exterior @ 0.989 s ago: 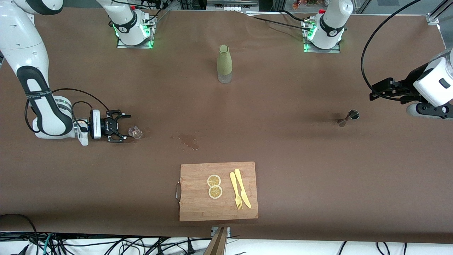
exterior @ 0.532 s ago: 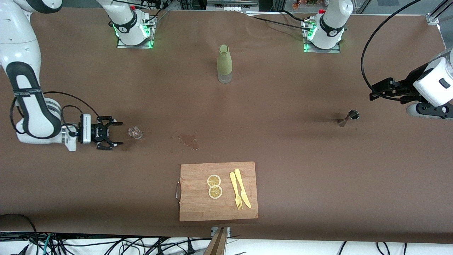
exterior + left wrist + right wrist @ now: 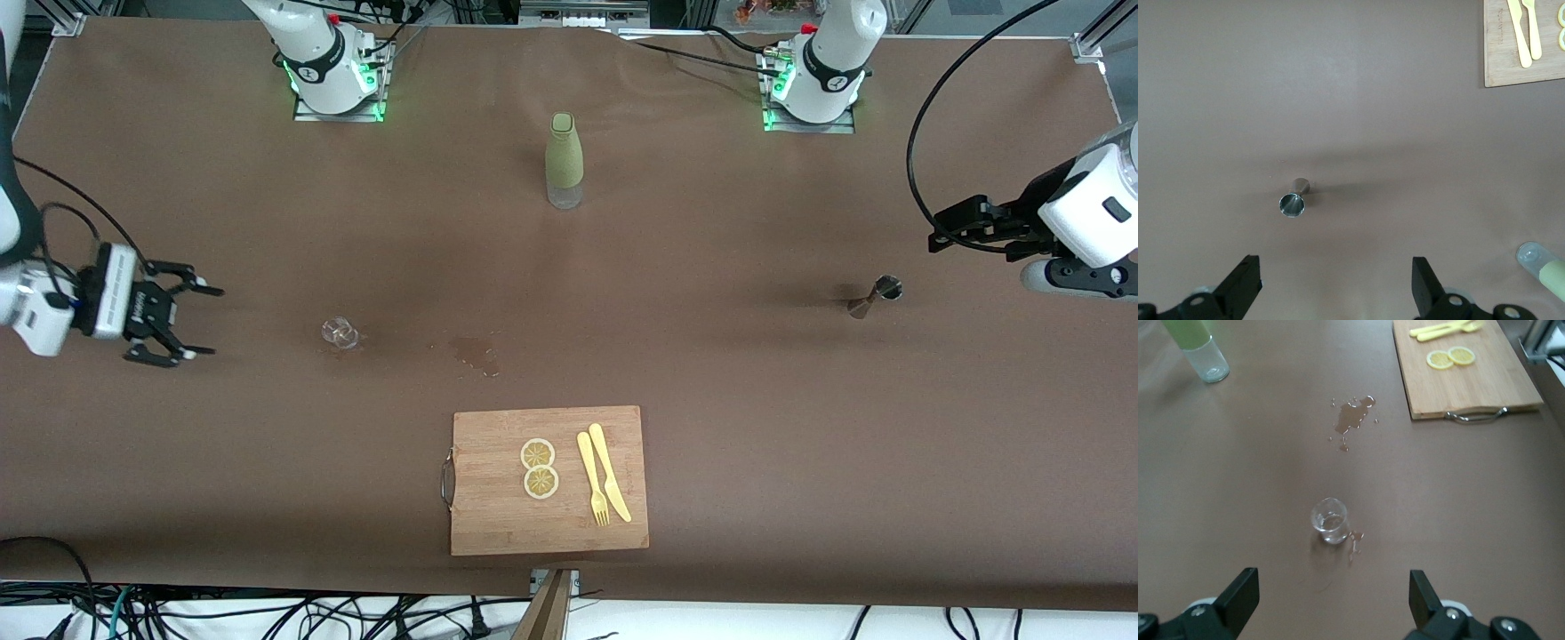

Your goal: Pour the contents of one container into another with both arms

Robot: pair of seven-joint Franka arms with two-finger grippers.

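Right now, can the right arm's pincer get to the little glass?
Probably yes. The right pincer is open, and only bare table lies between it and the little glass, which stands upright with spilled liquid right beside it.

My brown table [image 3: 800,444], green bottle [image 3: 564,160] upright, small clear glass [image 3: 340,332], what looks like a spill [image 3: 476,352] beside it, metal jigger [image 3: 874,295], wooden cutting board [image 3: 498,516].

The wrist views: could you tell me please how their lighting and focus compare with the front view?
Front view: even, sharp light, green glow at both bases, a soft shadow beside the jigger. Left wrist view: dimmer and flat, jigger crisp. Right wrist view: softer, the glass and spill catching highlights.
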